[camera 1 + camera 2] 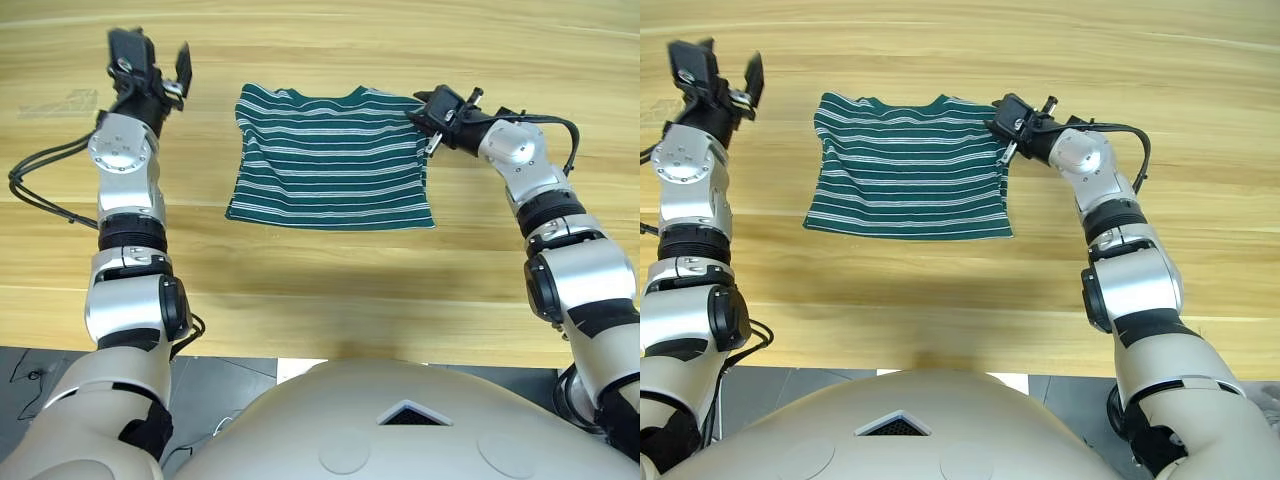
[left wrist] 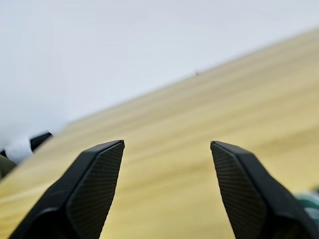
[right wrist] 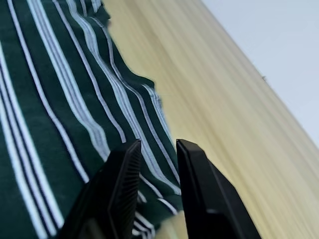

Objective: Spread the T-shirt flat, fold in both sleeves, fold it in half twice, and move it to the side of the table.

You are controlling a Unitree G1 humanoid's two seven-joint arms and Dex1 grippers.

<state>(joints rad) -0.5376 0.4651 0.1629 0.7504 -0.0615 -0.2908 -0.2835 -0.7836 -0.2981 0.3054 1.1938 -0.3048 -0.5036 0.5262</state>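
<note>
A dark green T-shirt (image 1: 330,160) with thin white stripes lies flat on the wooden table (image 1: 300,280). Its outline is roughly rectangular, collar towards the far side, with no sleeve sticking out. My right gripper (image 1: 424,120) sits low at the shirt's right shoulder edge. In the right wrist view the right gripper (image 3: 157,144) has its fingers drawn close together, with striped cloth (image 3: 50,124) between them. My left gripper (image 1: 155,52) is held up to the left of the shirt, clear of it. Seen from the left wrist, the left gripper (image 2: 167,144) is open with nothing between its fingers.
Bare wood surrounds the shirt except where my right gripper and arm are at its right, with wide room to its left and in front. Black cables (image 1: 40,190) trail over the table's left part beside my left arm. The table's near edge (image 1: 300,355) runs just in front of me.
</note>
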